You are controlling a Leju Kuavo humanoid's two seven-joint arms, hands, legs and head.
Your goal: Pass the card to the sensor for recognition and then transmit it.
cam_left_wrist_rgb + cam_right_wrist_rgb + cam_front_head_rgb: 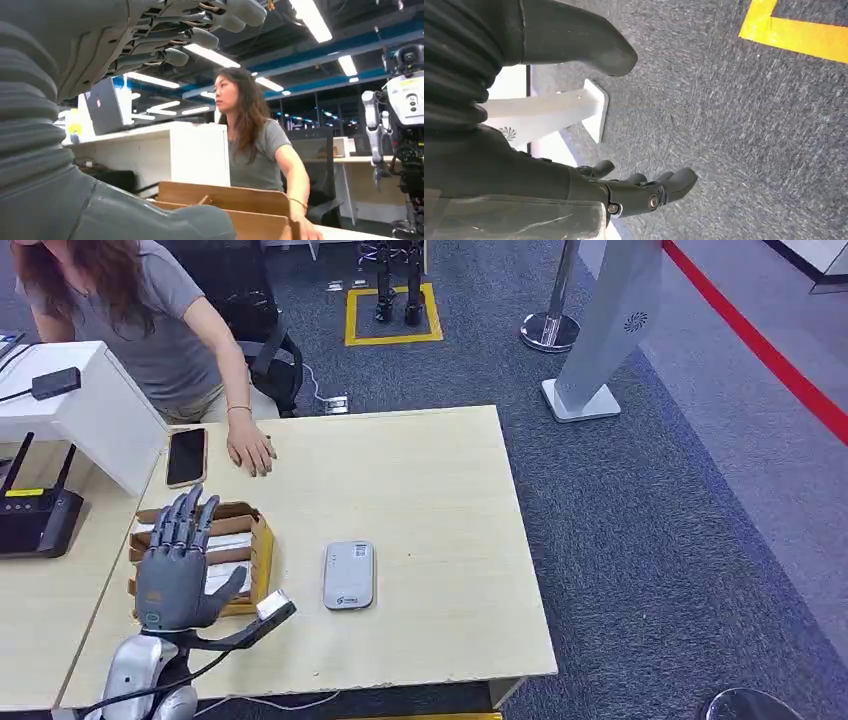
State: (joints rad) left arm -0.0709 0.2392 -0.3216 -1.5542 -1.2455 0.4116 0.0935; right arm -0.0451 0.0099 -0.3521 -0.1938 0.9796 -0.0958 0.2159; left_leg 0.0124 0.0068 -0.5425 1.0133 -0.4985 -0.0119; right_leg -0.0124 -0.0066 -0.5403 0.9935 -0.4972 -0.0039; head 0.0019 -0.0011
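Note:
My left hand [178, 562] hovers above a wooden card box [258, 556] at the table's left, fingers spread and holding nothing. White cards [228, 542] lie in the box's slots under the hand. A grey card sensor [348, 574] lies flat on the table just right of the box. In the left wrist view the hand's fingers [195, 35] stretch out above the wooden box rim [225, 198]. My right hand [634, 192] hangs over grey carpet, fingers loosely apart and nothing in them.
A person [150, 320] sits at the far side, one hand [250, 450] flat on the table beside a black phone [186, 456]. A white box [90, 410] and a black router [35, 520] stand at the left. The table [440, 520] ends at the right over carpet.

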